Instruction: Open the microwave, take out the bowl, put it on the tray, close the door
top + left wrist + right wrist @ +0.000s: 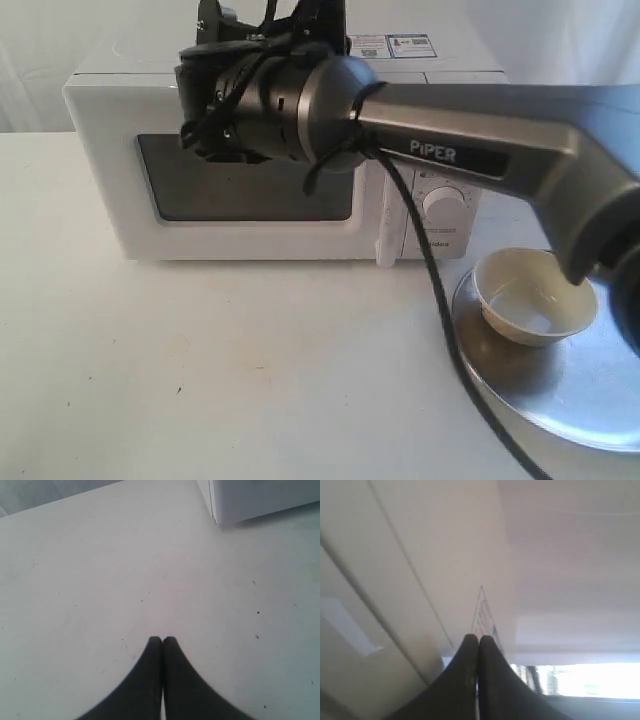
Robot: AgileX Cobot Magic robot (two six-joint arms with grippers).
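The white microwave (pixel 100 110) stands at the back of the table with its door (pixel 250 190) shut flat against the front. The tall white handle (pixel 385 225) is beside the knobs. The cream bowl (pixel 535 300) sits upright on the silver tray (pixel 560 395) at the right front. My right arm (pixel 450 130) reaches across in front of the microwave's upper edge. Its gripper (pixel 479 638) is shut on nothing, above the microwave top (pixel 445 545) near a sticker (pixel 483 615). My left gripper (pixel 162 639) is shut and empty over bare table, with a microwave corner (pixel 260 497) beyond it.
A black cable (pixel 440 300) hangs from the right arm down past the tray's left rim. One round white knob (pixel 443 203) shows right of the handle. White table (pixel 250 370) spreads in front of the microwave.
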